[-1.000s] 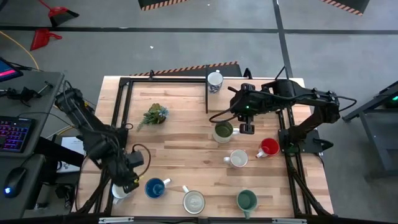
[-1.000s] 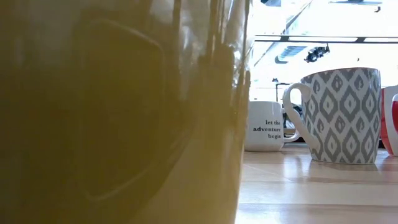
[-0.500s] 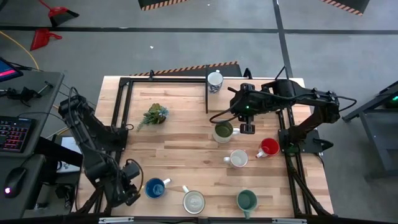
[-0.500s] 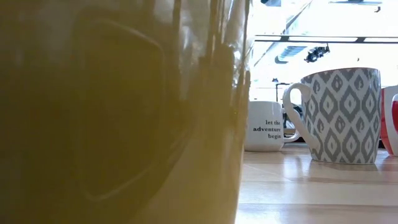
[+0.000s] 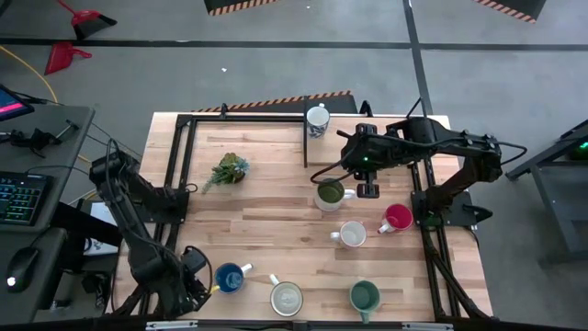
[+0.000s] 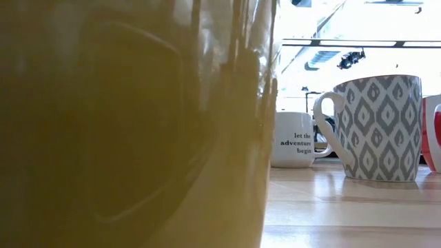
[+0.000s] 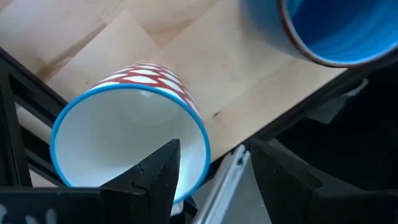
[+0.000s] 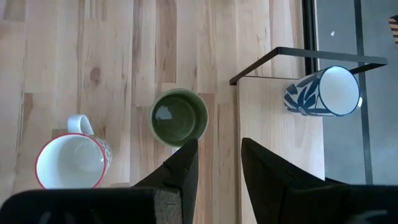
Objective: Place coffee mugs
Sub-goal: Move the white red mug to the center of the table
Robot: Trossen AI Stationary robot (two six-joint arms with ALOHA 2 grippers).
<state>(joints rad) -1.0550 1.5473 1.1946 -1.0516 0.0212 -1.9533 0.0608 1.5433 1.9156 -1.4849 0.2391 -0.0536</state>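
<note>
**A:** Taking the plant [image 5: 227,170] as the mark, how do the arms stand?

**B:** The left arm is folded low, in front of the plant and to its left. The left gripper [image 5: 188,279] sits at the table's [image 5: 266,221] front corner with its jaws half open. One finger [image 7: 158,174] crosses the mouth of the red-patterned mug [image 7: 149,81] and the other is outside it, neither squeezing. The right arm reaches in from the plant's right. The right gripper [image 5: 367,189] hangs with its jaws parted and empty, just beside the olive mug [image 5: 329,194].

**A:** And the count?

**B:** One plant and eight mugs. Seven show from above, all but the blue mug to the plant's right: the blue mug [image 5: 229,277], white mug [image 5: 286,297], leaf-print mug [image 5: 317,119], olive mug, grey mug [image 5: 352,234], teal mug [image 5: 364,296] and red mug [image 5: 397,218].

**A:** What is hidden?

**B:** From above, the left gripper covers the red-patterned mug. Only the wrist view shows it, tilted at the table's edge. At table level a blurred yellowish mug [image 6: 138,124] fills the left half, and the red mug is cut off.
</note>
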